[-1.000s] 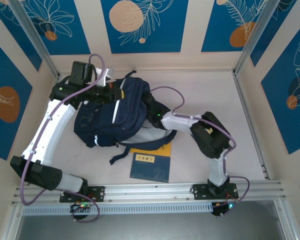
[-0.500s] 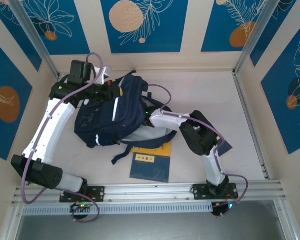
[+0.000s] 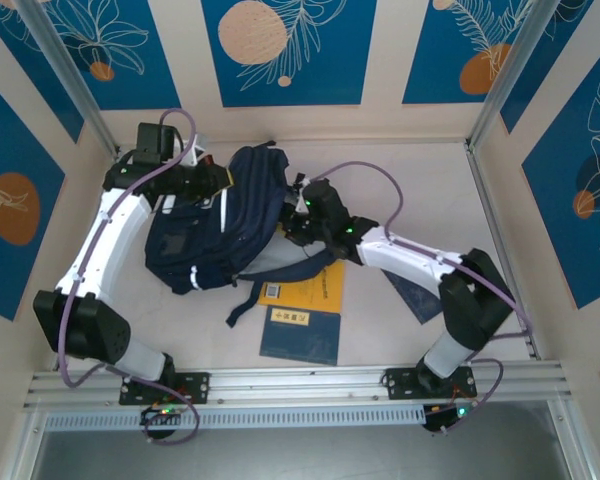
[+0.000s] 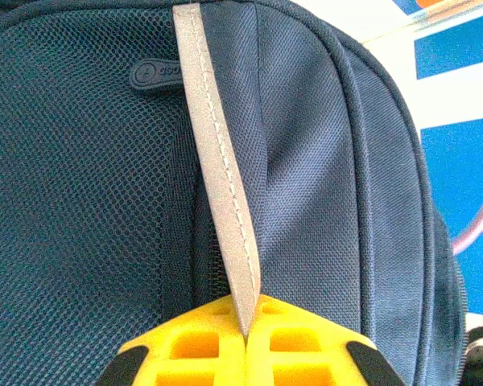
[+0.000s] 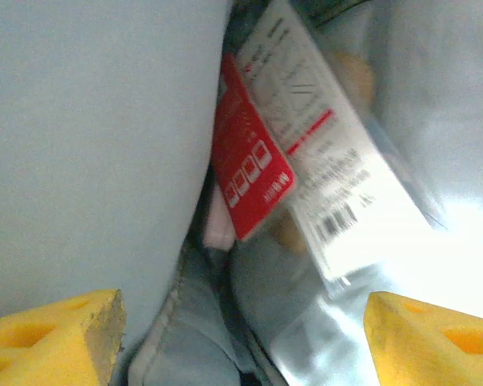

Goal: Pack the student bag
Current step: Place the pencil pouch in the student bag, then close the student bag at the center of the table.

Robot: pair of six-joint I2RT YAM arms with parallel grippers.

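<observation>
Holding bag [image 3: 205, 235] at rear-left of counter [image 3: 430, 200]: L gripper [image 4: 245, 334] was clamped shut on its grey strip [image 4: 221, 185]. R gripper [image 5: 241, 338] sat w/ jaws apart inside bag's mouth, tags [image 5: 306, 161] just ahead. Bag's long axis ran near-left to far-right, mouth facing R arm. Booklets [image 3: 302, 335] lay just near-side of bag, R arm closer, so prob R's pick.

The student bag [image 3: 215, 235] is laid back-left on the bench [image 3: 410, 190]. Before it, a booklet [image 3: 318, 288] is overlapped by a nearer booklet [image 3: 302, 335]. It is flanked by the left hand [image 3: 218, 190] and the right hand [image 3: 296, 215].
</observation>
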